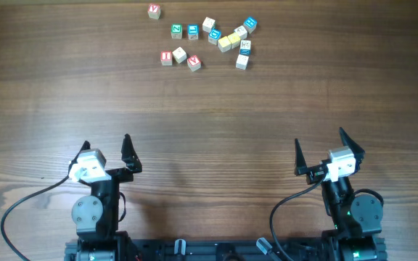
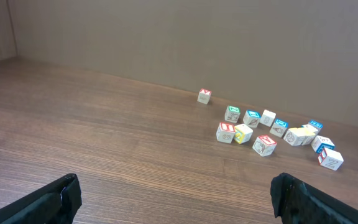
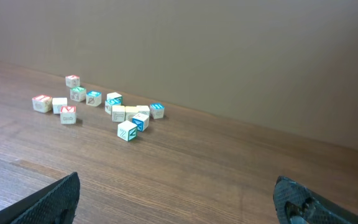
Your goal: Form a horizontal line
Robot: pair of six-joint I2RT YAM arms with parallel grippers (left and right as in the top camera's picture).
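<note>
No line yet. Far ahead of left gripper (image 1: 106, 143) and right gripper (image 1: 319, 138), both spread fully wide and holding nothing: a loose scatter of little wooden cubes (image 1: 179, 54). Ahead-right of the left one, red-lettered cube (image 1: 166, 57); ahead-left of the right one, yellow cube (image 1: 225, 44), crowded against neighbours. Probably light, stiff, smooth, quick to skid or tumble. Best to pinch across two flat opposite faces, from a free side.

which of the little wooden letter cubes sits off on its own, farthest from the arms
The small red-lettered wooden cube standing alone beyond the green-lettered one; the other red-lettered cubes sit nearer, beside neighbours.
</note>
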